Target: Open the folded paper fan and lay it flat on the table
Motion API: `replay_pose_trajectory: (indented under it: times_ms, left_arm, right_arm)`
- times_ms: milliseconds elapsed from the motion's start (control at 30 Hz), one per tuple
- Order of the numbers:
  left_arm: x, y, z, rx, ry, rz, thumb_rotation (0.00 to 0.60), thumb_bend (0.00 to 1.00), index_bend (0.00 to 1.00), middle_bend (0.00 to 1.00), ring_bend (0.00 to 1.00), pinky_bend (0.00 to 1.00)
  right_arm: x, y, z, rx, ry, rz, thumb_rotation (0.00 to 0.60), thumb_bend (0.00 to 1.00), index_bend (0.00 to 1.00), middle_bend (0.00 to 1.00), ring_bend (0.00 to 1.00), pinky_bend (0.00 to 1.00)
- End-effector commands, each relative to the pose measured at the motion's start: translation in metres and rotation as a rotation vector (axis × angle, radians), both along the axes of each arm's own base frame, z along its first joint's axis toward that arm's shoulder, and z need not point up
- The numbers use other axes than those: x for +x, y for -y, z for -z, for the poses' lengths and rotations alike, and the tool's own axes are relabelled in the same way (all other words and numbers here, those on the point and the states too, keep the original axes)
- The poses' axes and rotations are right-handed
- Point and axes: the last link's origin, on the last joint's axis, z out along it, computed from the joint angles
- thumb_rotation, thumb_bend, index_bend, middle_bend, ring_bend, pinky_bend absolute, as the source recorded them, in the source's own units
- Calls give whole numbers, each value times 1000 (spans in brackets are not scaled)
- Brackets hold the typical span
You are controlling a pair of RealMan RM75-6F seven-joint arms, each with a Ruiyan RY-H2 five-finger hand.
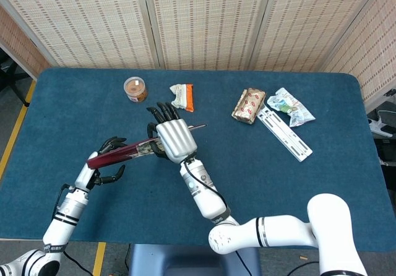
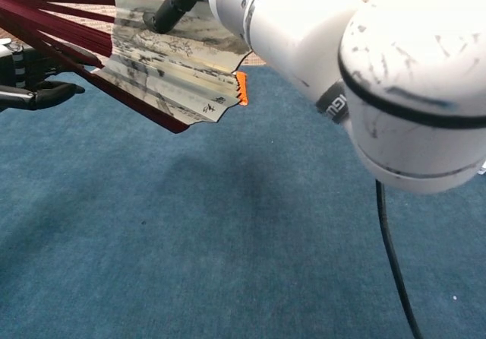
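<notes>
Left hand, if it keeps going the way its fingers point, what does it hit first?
Most likely the fan itself: the left hand points at its dark red ribs, held up by the right hand. Whether they touch isn't clear.

Even, bright overhead light in both views — no harsh glare. In the chest view the fan [image 2: 171,69] casts a soft, blurred shadow on the blue table [image 2: 228,278], and the right arm [image 2: 364,73] looms close, slightly soft — with faint sheen.

Jar [image 1: 135,89], snack packets [image 1: 248,105], white rail [image 1: 284,133].
</notes>
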Motion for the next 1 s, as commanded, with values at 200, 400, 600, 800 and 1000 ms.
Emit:
replay_pose_trajectory:
  times_ms: [200,400,600,800,1000]
  left_arm:
    - [2,-3,3,3,27,-19,600,402,381,187,28,144]
    - [2,-5,2,21,40,-35,600,417,487,283,57,124]
    - [2,-6,1,43,32,-44,600,475,619,469,146,102]
    - [2,-8,0,73,23,-57,600,631,737,673,253,94]
    - [0,-9,-2,101,-6,-62,600,721,774,731,287,91]
  right_arm:
    - [7,-2,10,-7,2,3,600,680,673,111,0,0]
    - [9,-3,17,-14,3,6,600,680,673,111,0,0]
    - [10,-3,22,-17,0,8,600,680,673,111,0,0]
    - [10,-2,21,-22,1,8,600,681,673,111,0,0]
    - [8,1,15,-35,7,10,600,681,673,111,0,0]
